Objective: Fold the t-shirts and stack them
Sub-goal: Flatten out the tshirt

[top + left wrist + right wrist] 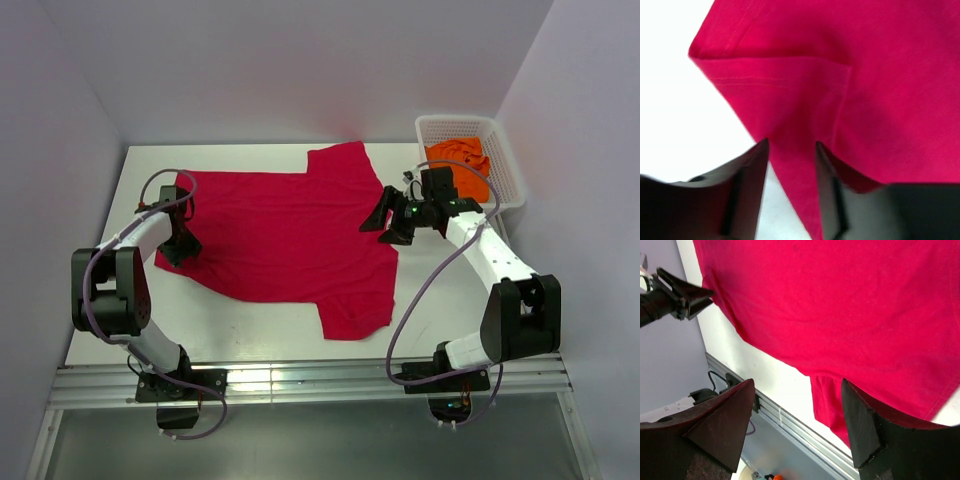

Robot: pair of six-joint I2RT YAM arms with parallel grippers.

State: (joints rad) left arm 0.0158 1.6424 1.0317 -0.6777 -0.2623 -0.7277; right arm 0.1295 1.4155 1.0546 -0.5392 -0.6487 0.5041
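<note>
The crimson red t-shirt (285,235) lies spread flat and sideways on the white table (240,320), with its sleeves toward the right and its hem toward the left. My left gripper (181,246) is low at the shirt's left edge. Its jaws are open, with a folded corner of the red cloth (805,100) lying between the fingers (752,175). My right gripper (386,222) hovers over the shirt's right edge, wide open and empty (797,385), with the red shirt (840,305) below it. The bright orange t-shirt (463,165) lies crumpled in the basket.
The white mesh basket (455,125) stands at the table's back right corner. A metal rail (300,380) runs along the near table edge. Grey walls close in the left, back and right sides.
</note>
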